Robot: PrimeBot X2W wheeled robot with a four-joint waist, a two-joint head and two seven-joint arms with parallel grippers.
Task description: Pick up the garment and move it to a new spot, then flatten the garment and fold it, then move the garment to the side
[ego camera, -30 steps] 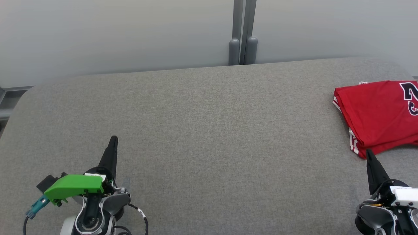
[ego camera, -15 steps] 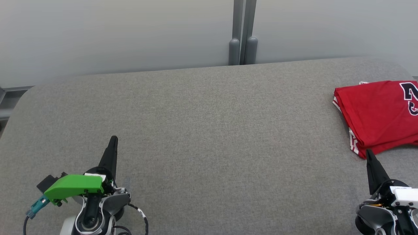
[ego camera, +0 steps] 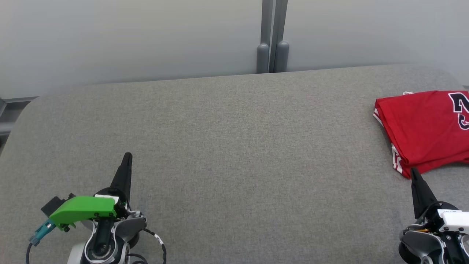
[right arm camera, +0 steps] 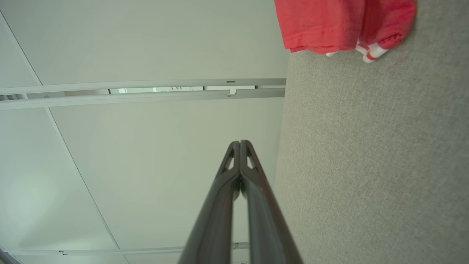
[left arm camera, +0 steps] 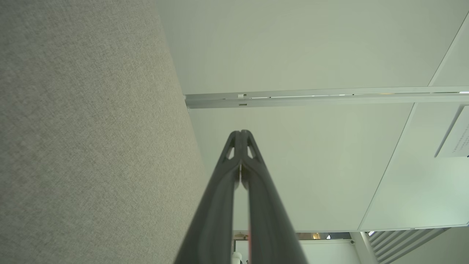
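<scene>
Garment [ego camera: 421, 128] red, dark numeral outlined white, red-and-white striped trim at edges; table [ego camera: 234, 146] grey woven fabric; left gripper [ego camera: 126, 158] black fingers, green cover, teal plug; right gripper [ego camera: 413, 172] black fingers, white housing; wall panels [ego camera: 128, 36] pale grey.

Looks along right gripper [right arm camera: 240, 143], jaws pressed together, empty. Shows red garment [right arm camera: 318, 22] on grey table [right arm camera: 366, 165], at top, apart from gripper.

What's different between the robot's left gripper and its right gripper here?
The left gripper carries a green cover at its wrist; the right gripper has a white cover. The left gripper points over bare grey tabletop, while the right gripper's tip shows beside the folded red jersey's near corner. Both are shut and empty.
</scene>
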